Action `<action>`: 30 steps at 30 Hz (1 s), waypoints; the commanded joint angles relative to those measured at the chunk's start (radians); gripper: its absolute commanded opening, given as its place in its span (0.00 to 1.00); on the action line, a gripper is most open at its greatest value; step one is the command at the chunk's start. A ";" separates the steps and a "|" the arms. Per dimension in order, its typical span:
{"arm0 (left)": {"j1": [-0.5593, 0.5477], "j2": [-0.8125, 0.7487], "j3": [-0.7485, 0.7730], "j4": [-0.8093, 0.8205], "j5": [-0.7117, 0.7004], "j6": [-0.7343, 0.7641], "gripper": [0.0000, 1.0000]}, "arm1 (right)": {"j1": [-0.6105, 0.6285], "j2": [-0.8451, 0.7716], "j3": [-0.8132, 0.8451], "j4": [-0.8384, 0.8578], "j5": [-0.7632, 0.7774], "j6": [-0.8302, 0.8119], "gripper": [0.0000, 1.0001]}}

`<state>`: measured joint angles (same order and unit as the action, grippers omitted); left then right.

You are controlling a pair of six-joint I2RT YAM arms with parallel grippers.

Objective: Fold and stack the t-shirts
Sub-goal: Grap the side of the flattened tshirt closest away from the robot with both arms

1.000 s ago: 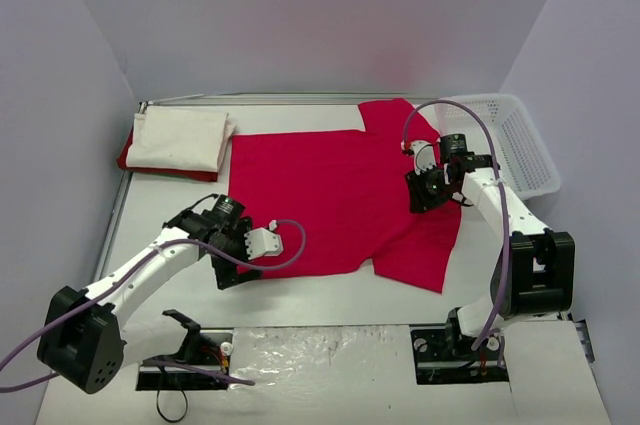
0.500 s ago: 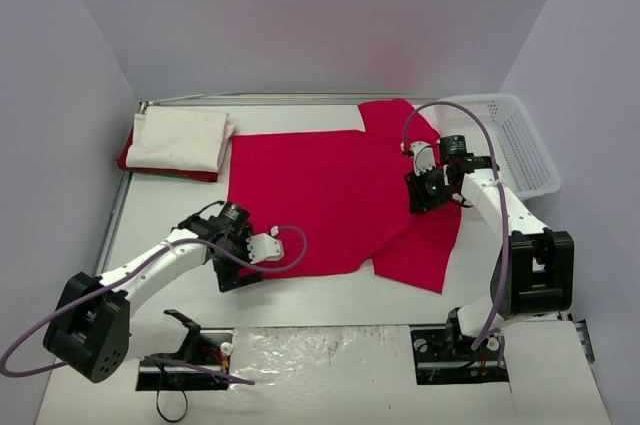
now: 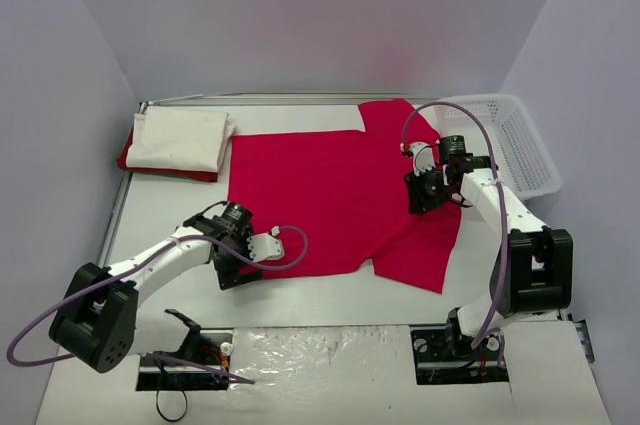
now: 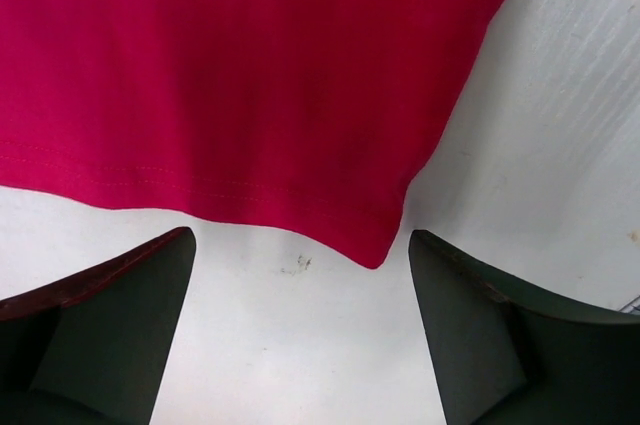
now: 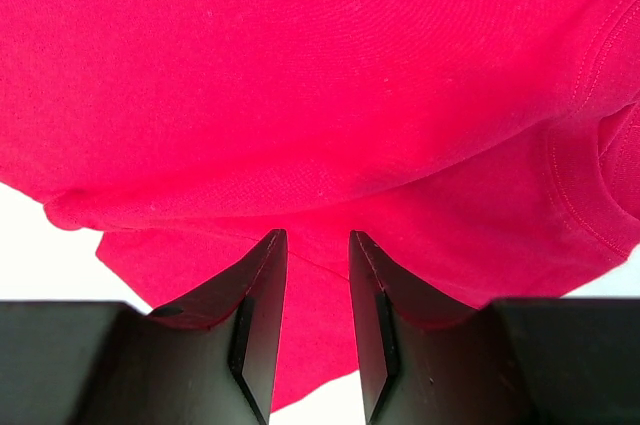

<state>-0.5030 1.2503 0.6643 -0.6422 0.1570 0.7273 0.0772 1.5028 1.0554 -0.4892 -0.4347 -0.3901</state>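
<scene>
A bright red t-shirt (image 3: 330, 190) lies spread flat across the middle of the table. At the back left a folded white t-shirt (image 3: 178, 138) rests on a folded red one (image 3: 128, 157). My left gripper (image 3: 232, 270) sits low at the spread shirt's near-left corner. In the left wrist view that gripper (image 4: 300, 237) is wide open, with the hem corner (image 4: 375, 250) reaching in between the fingertips. My right gripper (image 3: 420, 193) hovers over the shirt's right side. In its own view the right gripper (image 5: 316, 235) is open by a narrow gap, with red cloth (image 5: 300, 75) beyond the tips.
A white lattice basket (image 3: 510, 140) stands at the back right, close to the right arm. The table's near edge, covered in crinkled film (image 3: 320, 350), runs between the arm bases. Walls close in the left, back and right sides.
My left arm has folded in and drawn slightly closer to the shirt's near-left corner. The right arm and the shirts have hardly moved.
</scene>
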 commanded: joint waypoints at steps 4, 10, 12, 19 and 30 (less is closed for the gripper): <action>-0.003 0.066 0.046 -0.031 -0.014 0.006 0.81 | -0.007 0.000 -0.011 -0.015 -0.010 0.007 0.28; -0.008 0.130 0.084 -0.051 -0.011 0.003 0.75 | -0.007 -0.003 -0.012 -0.014 -0.001 0.005 0.28; -0.009 0.146 0.093 -0.054 -0.010 0.000 0.59 | -0.007 -0.004 -0.012 -0.014 -0.001 0.005 0.28; -0.008 0.161 0.121 -0.091 -0.027 -0.012 0.02 | -0.007 -0.003 -0.012 -0.014 0.005 0.000 0.29; 0.138 0.113 0.346 -0.076 -0.177 -0.201 0.02 | 0.029 0.003 0.114 -0.343 0.143 -0.268 0.19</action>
<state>-0.4274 1.3777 0.9073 -0.7071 0.0414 0.6144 0.0933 1.5009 1.1130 -0.6506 -0.3466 -0.5301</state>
